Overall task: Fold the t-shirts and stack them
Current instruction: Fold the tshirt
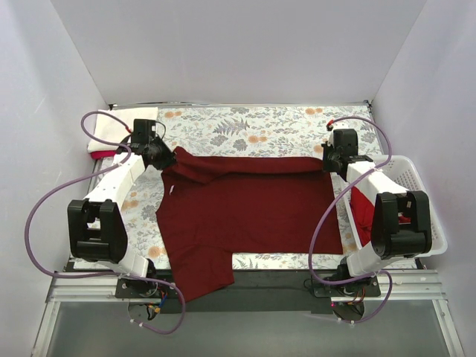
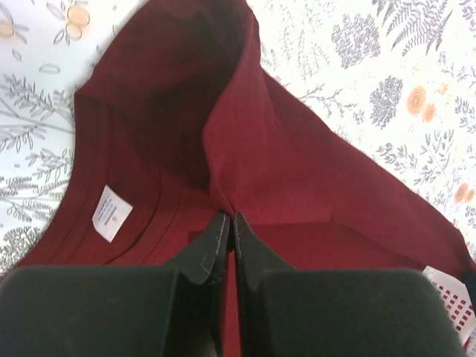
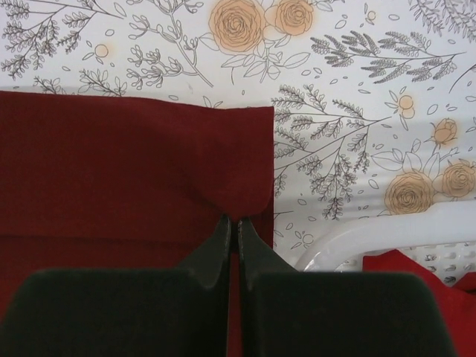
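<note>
My left jaws are clamped on the maroon t-shirt (image 1: 253,212) just beside its collar; my right jaws pinch its corner, apparently. Shirt lies stretched between them on the tabletop (image 1: 245,126).

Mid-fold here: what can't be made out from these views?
- Top view: right arm covers much of the basket; its shirt count is hidden.
- Top view: folded stack at far left, partly under the purple cable.
- Left wrist: neck label print too small.
- Right wrist: basket cut off by lower edge.
</note>
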Robot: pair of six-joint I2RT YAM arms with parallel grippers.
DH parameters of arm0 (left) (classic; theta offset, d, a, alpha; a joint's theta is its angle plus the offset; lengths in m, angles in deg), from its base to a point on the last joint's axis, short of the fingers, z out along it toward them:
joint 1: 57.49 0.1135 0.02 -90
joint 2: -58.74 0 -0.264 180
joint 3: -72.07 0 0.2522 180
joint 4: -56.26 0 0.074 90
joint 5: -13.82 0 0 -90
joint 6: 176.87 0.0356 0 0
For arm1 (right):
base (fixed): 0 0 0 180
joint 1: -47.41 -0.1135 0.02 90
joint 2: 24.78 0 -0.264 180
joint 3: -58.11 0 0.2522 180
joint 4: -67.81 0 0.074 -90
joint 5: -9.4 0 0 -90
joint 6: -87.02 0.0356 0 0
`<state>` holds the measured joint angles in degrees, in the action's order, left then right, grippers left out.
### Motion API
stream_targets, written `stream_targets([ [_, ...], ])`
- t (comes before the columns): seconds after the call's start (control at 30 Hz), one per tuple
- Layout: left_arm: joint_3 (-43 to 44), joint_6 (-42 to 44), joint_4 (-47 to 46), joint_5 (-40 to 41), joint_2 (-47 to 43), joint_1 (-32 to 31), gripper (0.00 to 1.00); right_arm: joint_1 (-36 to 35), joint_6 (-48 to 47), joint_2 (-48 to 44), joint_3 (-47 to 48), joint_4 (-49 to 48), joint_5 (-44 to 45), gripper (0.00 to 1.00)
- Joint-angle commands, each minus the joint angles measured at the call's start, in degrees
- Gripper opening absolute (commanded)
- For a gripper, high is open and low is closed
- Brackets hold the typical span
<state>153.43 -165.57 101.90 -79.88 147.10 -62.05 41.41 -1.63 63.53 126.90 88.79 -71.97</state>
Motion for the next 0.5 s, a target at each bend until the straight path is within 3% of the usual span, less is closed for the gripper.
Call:
stream_targets([
  [0.0, -2.11, -1.55, -1.03, -1.31, -4.77, 0.43, 0.00, 0.46, 0.33, -1.92, -0.53, 0.33, 0.17, 0.01],
  [0.47, -9.05, -2.69, -2.26, 0.36, -8.81, 0.43, 0.00, 0.38, -0.03, -0.16, -2.03, 1.83, -4.75, 0.01],
])
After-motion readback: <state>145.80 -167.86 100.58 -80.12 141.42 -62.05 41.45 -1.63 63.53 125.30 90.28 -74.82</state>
